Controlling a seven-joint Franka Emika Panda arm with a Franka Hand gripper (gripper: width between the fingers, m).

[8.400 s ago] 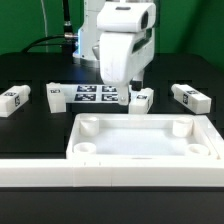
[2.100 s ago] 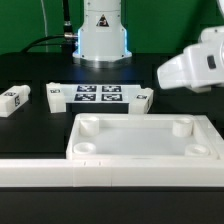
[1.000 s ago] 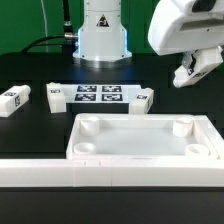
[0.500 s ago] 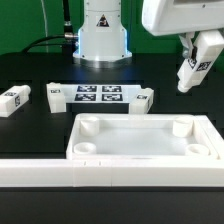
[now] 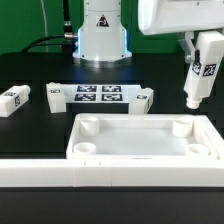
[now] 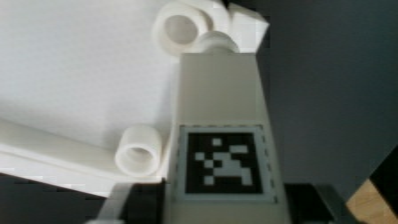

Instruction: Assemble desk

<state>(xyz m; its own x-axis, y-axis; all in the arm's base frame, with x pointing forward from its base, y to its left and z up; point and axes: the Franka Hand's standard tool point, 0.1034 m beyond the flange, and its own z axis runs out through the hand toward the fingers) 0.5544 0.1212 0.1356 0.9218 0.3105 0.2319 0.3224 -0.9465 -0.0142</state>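
The white rimmed tabletop (image 5: 143, 150) lies in the middle of the exterior view with round sockets in its corners. My gripper (image 5: 207, 50) is at the exterior view's upper right, shut on a white tagged leg (image 5: 201, 78). The leg hangs nearly upright above the tabletop's far right corner socket (image 5: 181, 127). In the wrist view the held leg (image 6: 221, 130) points toward a corner socket (image 6: 187, 28); another socket (image 6: 137, 155) shows beside it. Other legs lie on the table at the left (image 5: 14, 99), at the marker board's left end (image 5: 56, 95) and at its right end (image 5: 142, 99).
The marker board (image 5: 99, 95) lies behind the tabletop. A long white bar (image 5: 110, 174) spans the foreground. The robot base (image 5: 102, 35) stands at the back centre.
The gripper picked up the right-hand leg, lifted it and turned it from tilted to nearly upright, and now holds it over the tabletop's far right corner.
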